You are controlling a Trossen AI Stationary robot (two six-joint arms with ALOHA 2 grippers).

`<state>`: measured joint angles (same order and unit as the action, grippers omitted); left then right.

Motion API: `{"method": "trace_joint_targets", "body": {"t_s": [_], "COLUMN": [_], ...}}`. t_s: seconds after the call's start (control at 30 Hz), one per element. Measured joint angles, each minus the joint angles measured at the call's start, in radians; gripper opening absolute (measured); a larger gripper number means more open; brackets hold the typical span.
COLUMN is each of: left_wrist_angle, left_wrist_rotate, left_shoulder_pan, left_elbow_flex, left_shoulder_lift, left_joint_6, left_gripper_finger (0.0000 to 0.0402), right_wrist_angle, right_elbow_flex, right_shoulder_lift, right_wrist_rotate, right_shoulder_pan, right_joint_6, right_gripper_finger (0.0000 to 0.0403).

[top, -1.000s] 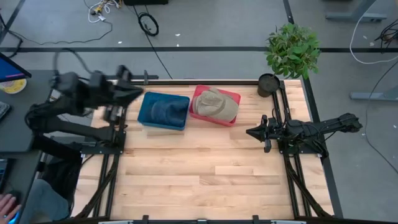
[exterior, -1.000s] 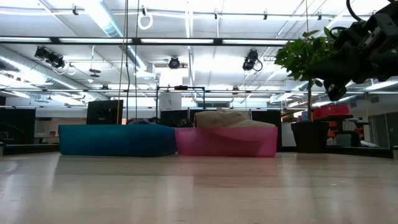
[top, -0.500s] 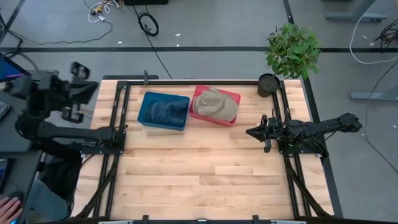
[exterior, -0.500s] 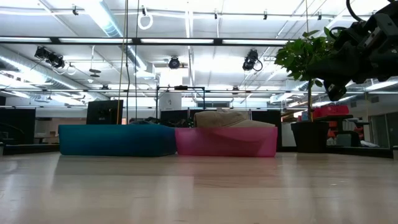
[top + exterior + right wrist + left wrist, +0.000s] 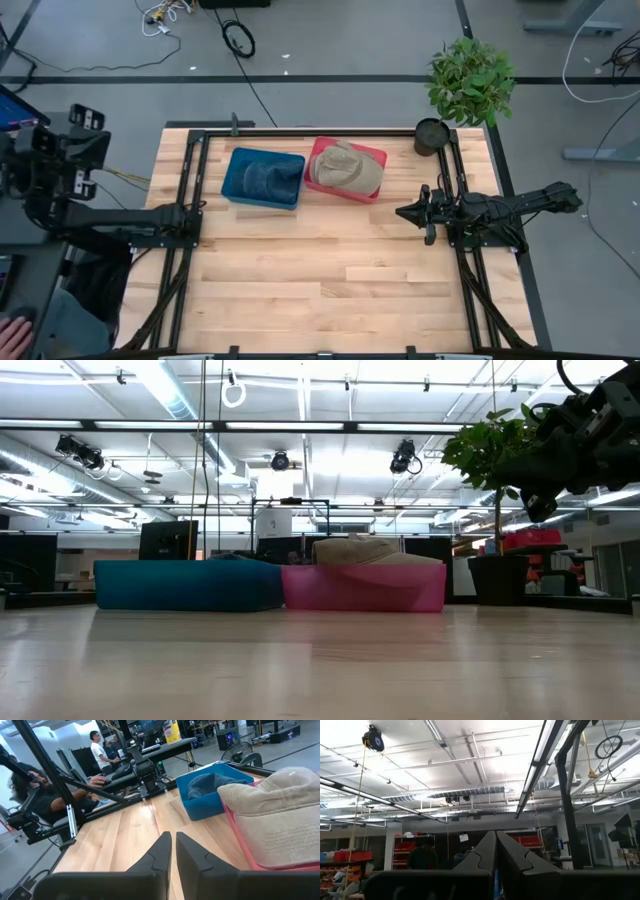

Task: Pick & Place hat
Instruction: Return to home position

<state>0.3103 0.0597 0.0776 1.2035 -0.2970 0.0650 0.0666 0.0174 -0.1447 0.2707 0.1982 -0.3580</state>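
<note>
A beige hat (image 5: 345,167) lies in a pink bin (image 5: 372,156) at the table's far side and rises above the bin's rim (image 5: 365,548). A dark blue hat (image 5: 264,178) sits in the blue bin (image 5: 236,186) to its left. My right gripper (image 5: 401,213) hovers shut over the table's right part, pointing left toward the bins; its wrist view shows the beige hat (image 5: 280,815) and the blue bin (image 5: 210,800) ahead of the gripper (image 5: 173,836). My left gripper (image 5: 88,140) is shut, off the table beyond its left edge, pointing up at the ceiling (image 5: 495,834).
A potted plant (image 5: 470,80) stands at the table's far right corner, its pot (image 5: 432,135) beside the pink bin. Bare wooden table (image 5: 320,270) spreads in front of the bins. People (image 5: 30,785) sit at desks beyond the table's left side.
My left arm has swung away from the blue bin toward the table's left and out past its left edge, tipping its gripper upward. The right arm, both bins and both hats have stayed where they were.
</note>
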Motion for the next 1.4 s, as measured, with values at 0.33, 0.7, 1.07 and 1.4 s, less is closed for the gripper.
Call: {"method": "trace_joint_targets", "body": {"t_s": [0.33,0.7,1.07,1.4], "left_wrist_angle": [-0.254,-0.689,-1.164,-0.914], "left_wrist_rotate": [0.067,0.014,-0.043,-0.083], "left_shoulder_pan": [0.000,-0.003,-0.003,-0.003], "left_elbow_flex": [-0.344,-0.730,-1.135,-1.195], "left_shoulder_lift": [0.235,0.238,0.249,0.245], "left_joint_6": [-0.001,-0.060,-0.106,-0.105], "left_gripper_finger": [0.0016,0.0016,0.0016,0.0016], "right_wrist_angle": [0.000,0.005,0.007,0.007], "right_elbow_flex": [0.000,0.000,0.000,0.000], "right_shoulder_lift": [0.000,-0.004,-0.004,-0.004], "right_wrist_rotate": [0.000,0.001,0.000,0.000], "right_shoulder_pan": [0.000,0.000,0.000,0.000], "right_joint_6": [0.000,0.000,0.000,0.000], "right_gripper_finger": [0.0031,0.0031,0.0031,0.0031]}}
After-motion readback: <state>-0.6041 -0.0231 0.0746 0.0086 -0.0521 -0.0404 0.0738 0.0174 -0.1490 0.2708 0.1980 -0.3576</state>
